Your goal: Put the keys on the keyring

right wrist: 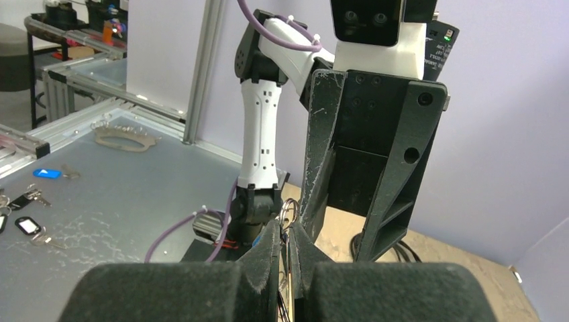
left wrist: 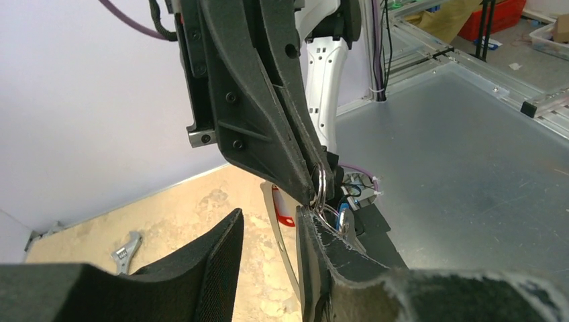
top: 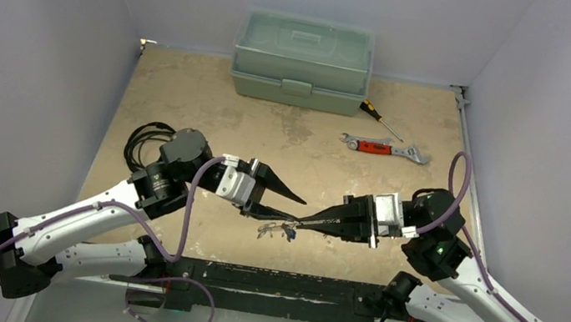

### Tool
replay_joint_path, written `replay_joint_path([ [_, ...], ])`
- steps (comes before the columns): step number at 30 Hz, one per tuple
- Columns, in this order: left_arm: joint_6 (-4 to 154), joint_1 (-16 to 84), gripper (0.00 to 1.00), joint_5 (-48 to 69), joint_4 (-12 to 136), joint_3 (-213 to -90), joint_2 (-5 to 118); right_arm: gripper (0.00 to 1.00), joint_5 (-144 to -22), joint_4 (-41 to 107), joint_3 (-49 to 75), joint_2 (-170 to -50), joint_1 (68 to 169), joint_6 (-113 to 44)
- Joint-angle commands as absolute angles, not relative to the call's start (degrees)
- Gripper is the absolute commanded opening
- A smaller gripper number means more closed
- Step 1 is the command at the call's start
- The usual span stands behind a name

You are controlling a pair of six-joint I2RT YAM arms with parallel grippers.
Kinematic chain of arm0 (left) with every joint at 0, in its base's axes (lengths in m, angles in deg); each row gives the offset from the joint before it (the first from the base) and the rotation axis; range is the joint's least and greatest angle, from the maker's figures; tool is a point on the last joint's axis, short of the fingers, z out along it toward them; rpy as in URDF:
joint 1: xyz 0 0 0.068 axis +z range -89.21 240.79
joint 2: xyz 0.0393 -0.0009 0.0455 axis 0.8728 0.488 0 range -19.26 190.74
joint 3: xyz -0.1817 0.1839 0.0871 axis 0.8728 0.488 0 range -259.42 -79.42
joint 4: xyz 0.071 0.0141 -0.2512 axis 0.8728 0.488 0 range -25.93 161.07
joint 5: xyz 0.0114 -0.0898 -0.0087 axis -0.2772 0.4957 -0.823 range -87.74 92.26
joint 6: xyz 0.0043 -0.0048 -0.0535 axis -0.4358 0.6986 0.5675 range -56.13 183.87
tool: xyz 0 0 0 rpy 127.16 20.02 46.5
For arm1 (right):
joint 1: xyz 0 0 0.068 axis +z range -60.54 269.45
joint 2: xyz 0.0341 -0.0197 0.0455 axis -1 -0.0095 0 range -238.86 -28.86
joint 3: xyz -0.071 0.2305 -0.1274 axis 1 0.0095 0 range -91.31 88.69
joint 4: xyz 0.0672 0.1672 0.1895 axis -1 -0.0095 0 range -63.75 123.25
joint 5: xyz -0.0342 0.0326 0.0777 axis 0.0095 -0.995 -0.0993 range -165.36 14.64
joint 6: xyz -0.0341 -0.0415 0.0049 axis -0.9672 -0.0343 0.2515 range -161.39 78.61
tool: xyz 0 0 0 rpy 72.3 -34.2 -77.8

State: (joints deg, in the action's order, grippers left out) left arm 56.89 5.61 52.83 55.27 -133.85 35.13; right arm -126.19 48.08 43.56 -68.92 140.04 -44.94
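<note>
My right gripper (top: 303, 223) (right wrist: 289, 231) is shut on the keyring (right wrist: 290, 210) (left wrist: 321, 184), a small silver ring that sticks up past its fingertips. Keys (top: 274, 228) hang from it high above the table. The left wrist view shows a blue tag (left wrist: 343, 204) and a silver key (left wrist: 346, 221) below the ring. My left gripper (top: 300, 211) (left wrist: 268, 249) faces the right one tip to tip, open. Its lower finger (left wrist: 335, 258) touches the ring and keys. A thin silver strip (left wrist: 290, 258) hangs in the gap beside that finger.
A green toolbox (top: 302, 61) stands at the back of the table. A screwdriver (top: 380, 120) and a red-handled wrench (top: 385, 148) (left wrist: 126, 249) lie at the right rear. A coiled black cable (top: 146, 141) sits behind the left arm. Outside the table lie spare keys (right wrist: 30, 198).
</note>
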Motion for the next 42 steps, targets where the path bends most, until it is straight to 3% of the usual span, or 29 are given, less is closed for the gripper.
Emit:
replay_joint_path([
  [1, 59.3, 4.9, 0.34, 52.7, 53.9, -135.5, 35.6, 0.00, -119.7, 45.4, 41.3, -70.1, 139.6, -47.7],
  [10, 57.3, 4.9, 0.47, 26.1, 66.8, -138.3, 29.6, 0.00, -118.4, 43.7, 40.8, -69.0, 139.6, -48.6],
  [14, 61.4, 4.9, 0.44, 20.0, 78.0, -145.0, 30.9, 0.00, -116.0, 43.7, 41.3, -69.2, 139.6, -49.3],
  [21, 68.8, 4.9, 0.43, 23.3, 84.7, -146.8, 32.3, 0.00, -113.8, 45.5, 42.9, -67.7, 139.6, -49.5],
  [27, 72.0, 4.9, 0.53, 26.3, 85.4, -146.5, 32.9, 0.00, -113.5, 46.0, 43.4, -66.7, 139.6, -49.4],
  [34, 74.0, 4.9, 0.46, 30.9, 84.0, -146.3, 34.1, 0.00, -113.2, 45.9, 43.6, -66.5, 139.6, -49.5],
  [42, 74.6, 4.9, 0.49, 31.8, 83.1, -146.7, 33.9, 0.00, -113.1, 45.8, 43.9, -66.6, 139.6, -49.6],
])
